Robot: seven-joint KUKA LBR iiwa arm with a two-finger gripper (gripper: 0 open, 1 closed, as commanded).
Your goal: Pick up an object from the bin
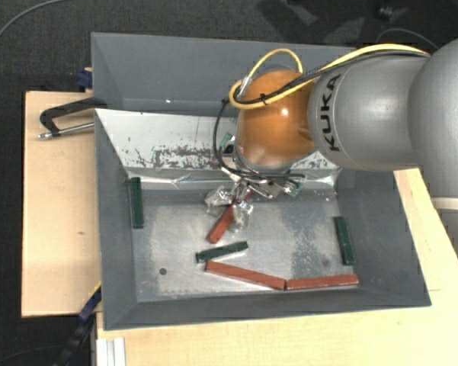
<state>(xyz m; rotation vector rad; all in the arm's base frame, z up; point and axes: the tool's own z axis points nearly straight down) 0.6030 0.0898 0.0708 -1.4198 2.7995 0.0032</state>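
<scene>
Six flat sticks lie in the grey bin — the gripper hangs low at its middle, over the far end of a short red-brown stick that lies slantwise. I cannot tell whether the gripper is apart or clamped. Just nearer lies a dark green stick, then two long red sticks.

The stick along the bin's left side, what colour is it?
The stick is dark green, clearest in the camera view.
</scene>
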